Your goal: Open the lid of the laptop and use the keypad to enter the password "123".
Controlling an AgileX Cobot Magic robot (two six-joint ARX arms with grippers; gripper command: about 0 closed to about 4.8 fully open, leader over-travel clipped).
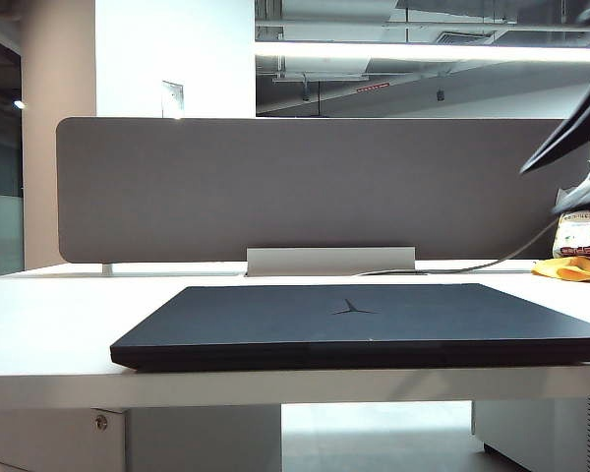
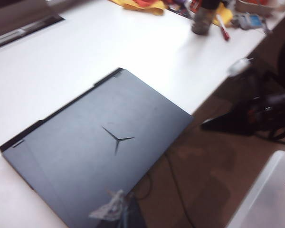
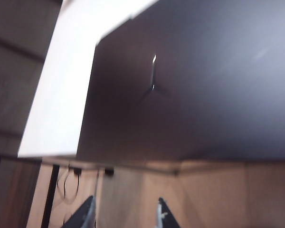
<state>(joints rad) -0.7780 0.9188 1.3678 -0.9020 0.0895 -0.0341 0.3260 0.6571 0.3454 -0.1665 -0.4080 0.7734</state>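
Note:
The black laptop (image 1: 354,329) lies closed on the white desk (image 1: 49,324), near its front edge. Its lid (image 2: 109,142) is flat down, with the Y-shaped emblem (image 1: 350,309) facing up. The keypad is hidden under the lid. My left gripper (image 2: 118,211) hovers by the laptop's front edge; its taped fingertips sit together, shut on nothing. My right gripper (image 3: 126,216) is open and empty, off the desk's front edge above the floor. In the exterior view the right gripper (image 1: 568,182) shows at the upper right, well above the laptop.
A grey rounded partition (image 1: 275,187) stands behind the laptop. A yellow cloth and packets (image 1: 575,261) lie at the back right, with a cable (image 1: 452,267) running to them. A dark bottle (image 2: 202,19) and small clutter stand farther along the desk.

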